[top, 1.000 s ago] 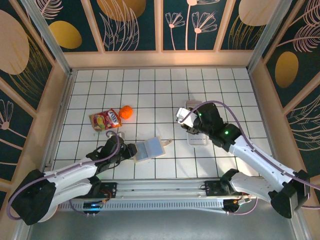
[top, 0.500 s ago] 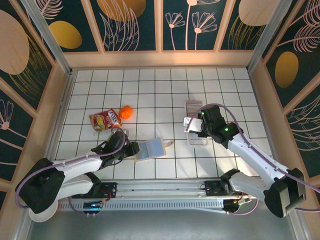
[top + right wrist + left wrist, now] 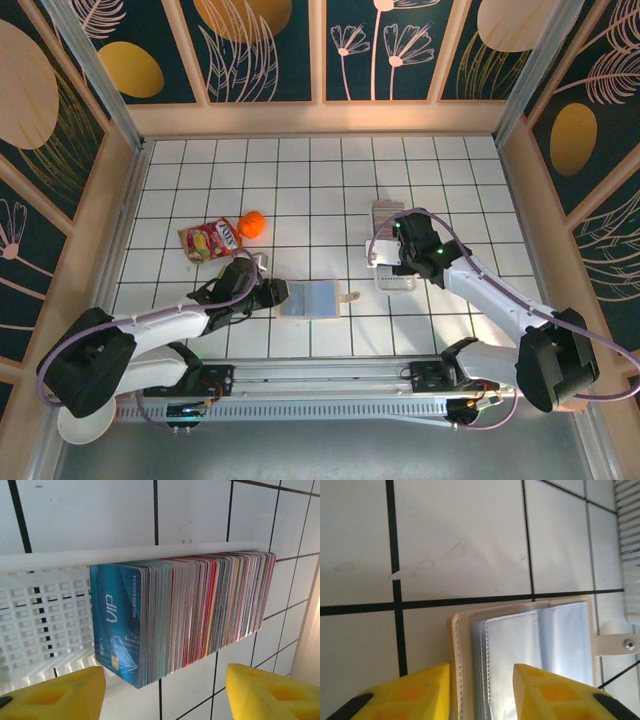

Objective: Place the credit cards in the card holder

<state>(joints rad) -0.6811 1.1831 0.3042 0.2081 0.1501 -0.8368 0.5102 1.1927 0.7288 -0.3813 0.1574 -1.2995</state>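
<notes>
Setting: white tiled table [image 3: 300, 180] with black grid lines, boxed in by dark teal panels painted with pale flowers.
Holder: small squarish beige leather-like card holder [image 3: 312, 298], lying open and flat before the left arm, clear sleeves upward, snap tab [image 3: 620, 644] pointing toward the right arm's side.
Left pincer: the left pincer [image 3: 268, 294] sits at the card holder's left edge, yellow fingers partly apart, one on either side of the beige rim. Whether they actually pinch it I cannot tell.
Cards: thin plastic credit cards [image 3: 200, 610] stand on edge in a tight pack, a blue VIP card outermost. They sit in a long white lattice plastic tray [image 3: 45, 605], at the end away from the arm bases.
Right pincer: the right pincer [image 3: 165, 672] is released, yellow fingers spread wide, nothing between them.
Key relation: the pack lies straight ahead of the right pincer, just beyond its tips. Its long axis runs along the tray, card faces set across it. The right arm is much the nearer; the card holder lies well apart to the left.
Likely next: close on the outermost cards, then carry them left.
Views: the right wrist shows card edges and print; overhead shows the gap between tray and card holder.
Bystanders: red snack pouch [image 3: 212, 240] and orange ball [image 3: 253, 224].
</notes>
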